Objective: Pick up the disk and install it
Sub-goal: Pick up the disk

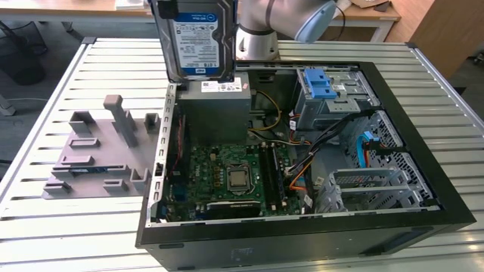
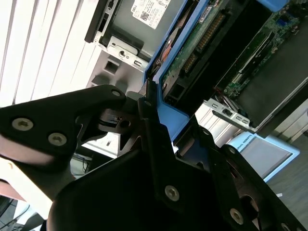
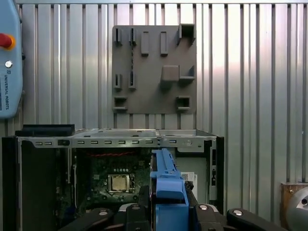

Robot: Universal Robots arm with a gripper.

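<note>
Black fingers of the hand are pressed against the blue plastic frame of the disk, one on each side, so the hand is closed on the drive and carries it. In the second wrist view the drive's green circuit-board side shows. In the first wrist view the hand grips the narrow blue edge of the disk, which points down toward the open computer case. In the exterior view the disk stands upright on its short edge, its white and blue label facing the camera, raised above the eleven o'clock corner of the case; whether its lower edge touches anything cannot be told. Directly below it sits the grey power supply with a white sticker. Inside the case the motherboard lies toward seven o'clock and a drive cage with a blue latch toward one o'clock. The robot arm rises at twelve o'clock of the case. At nine o'clock of the case, just beside it, a grey fixture plate with upright blocks rests on the slatted metal surface
</note>
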